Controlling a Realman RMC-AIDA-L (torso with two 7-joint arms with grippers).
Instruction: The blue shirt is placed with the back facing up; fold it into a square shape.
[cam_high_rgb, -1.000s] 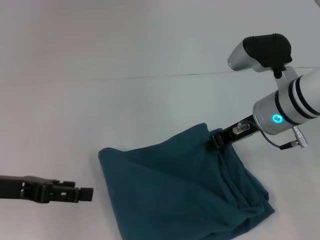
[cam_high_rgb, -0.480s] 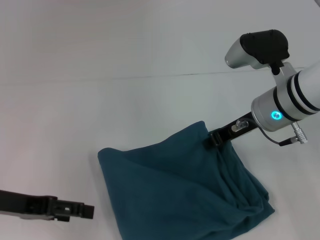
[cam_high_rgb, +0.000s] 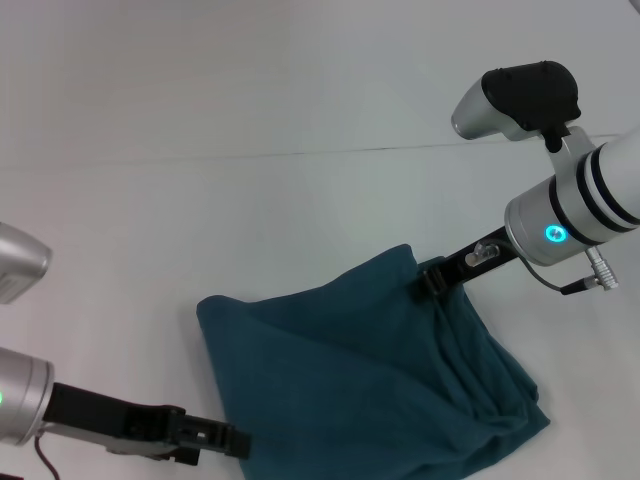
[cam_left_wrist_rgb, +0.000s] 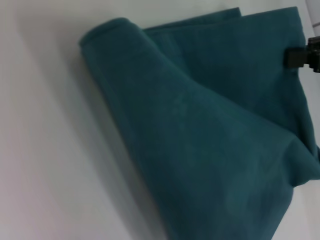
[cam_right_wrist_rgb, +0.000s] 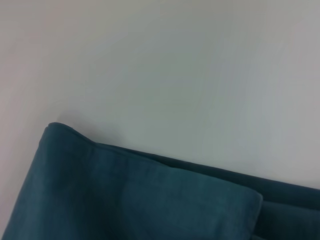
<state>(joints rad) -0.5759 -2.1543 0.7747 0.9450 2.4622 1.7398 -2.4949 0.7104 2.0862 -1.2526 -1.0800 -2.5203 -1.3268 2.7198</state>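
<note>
Jaws of the right gripper (cam_high_rgb: 432, 281) were clamped on the blue shirt (cam_high_rgb: 370, 370)'s far corner; left gripper (cam_high_rgb: 225, 441) at its near-left edge, jaw state unclear.

The right arm reaches in from the right side, its silver wrist raised and tilted, a lit ring on it; the right gripper (cam_high_rgb: 432, 279) sits low, its dark fingers pointing left, whether parted or closed cannot be told; the left arm enters from the lower left corner, lying low and nearly level; the left gripper (cam_high_rgb: 225, 440) points right, its fingers likewise unclear.
</note>
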